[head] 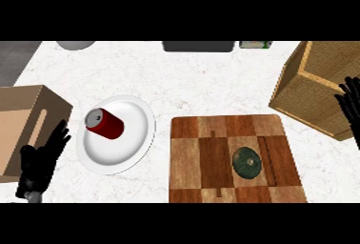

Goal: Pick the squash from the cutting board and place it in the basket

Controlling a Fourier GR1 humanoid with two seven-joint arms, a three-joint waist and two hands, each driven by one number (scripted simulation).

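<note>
Right fingers (348, 97): straight and a little spread. They hold nothing and point away from the robot.
Right hand (349, 108): it shows only at the right edge, in front of the basket's right side. I cannot tell if it touches the basket.
Left fingers (59, 136): straight too, pointing up, and holding nothing.
Left hand (41, 162): it rests low at the left, just beside the box (21, 128).
Squash (247, 162): dark green and round. It lies on the right half of the board (191, 157), next to a long groove.
Way to the squash: from the right hand it lies to the left and closer to the robot. From the left hand it lies far to the right, past the plate (137, 145) with the red can (104, 124).
Nearer hand: the right one, I think. The plate and can are not in its way.
Squash shape: seen from above it is an oval, a bit longer from near to far than from side to side.
Basket (306, 102): it stands on the tabletop (175, 81), past the board's far right corner, with its open top up.
Step now: the squash is not picked up yet. It has to go up and to the right to reach the basket.
</note>
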